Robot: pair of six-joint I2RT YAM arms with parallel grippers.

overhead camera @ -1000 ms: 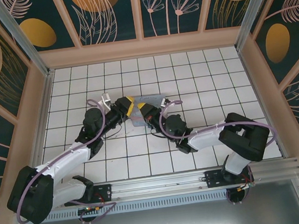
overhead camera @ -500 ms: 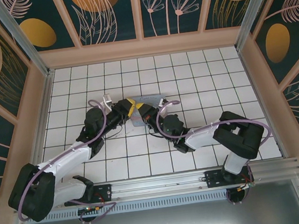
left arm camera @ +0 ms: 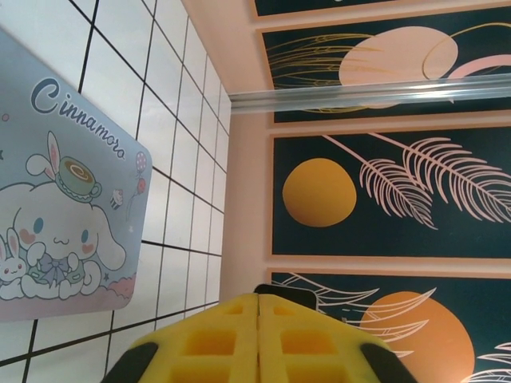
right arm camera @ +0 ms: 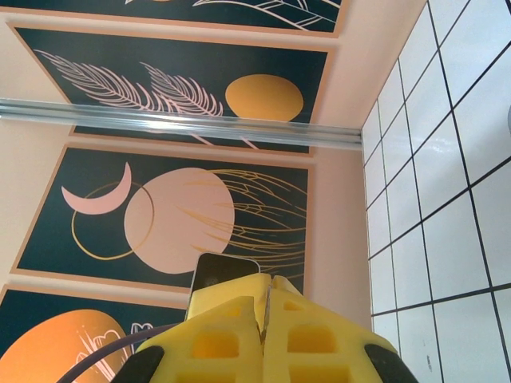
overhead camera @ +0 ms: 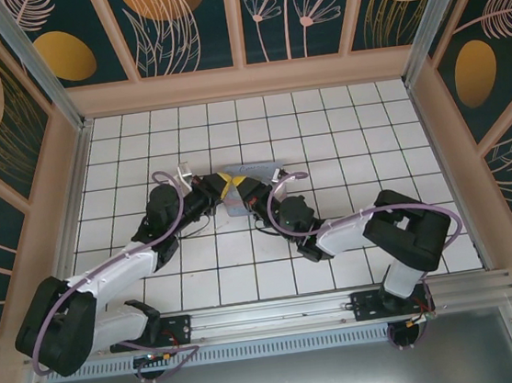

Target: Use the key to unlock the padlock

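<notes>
Left gripper (left arm camera: 258, 323): yellow ribbed fingers are pressing flush together, no gap along the seam. A small dark piece (left arm camera: 283, 292) is poking up just past the tips; cannot tell whether it is the padlock or whether it is being gripped.

Right gripper (right arm camera: 263, 319): yellow fingers are clamping narrow on a thin dull-metal key (right arm camera: 267, 303), which is showing edge-on as a pale sliver in the seam. A dark rounded block (right arm camera: 221, 276) is sitting just beyond the tips; identity unclear.

From above, both grippers are meeting tip to tip over the left side of a flat pastel blue cartoon tin (overhead camera: 261, 170).

Surface: white tiled floor with dark grout (overhead camera: 341, 126), the tin lying flat on it.

Room: peach-framed wall panels in dark teal with gold discs and pink leaf prints (overhead camera: 185, 19), and an aluminium rail (overhead camera: 279, 314) running along the near edge.
</notes>
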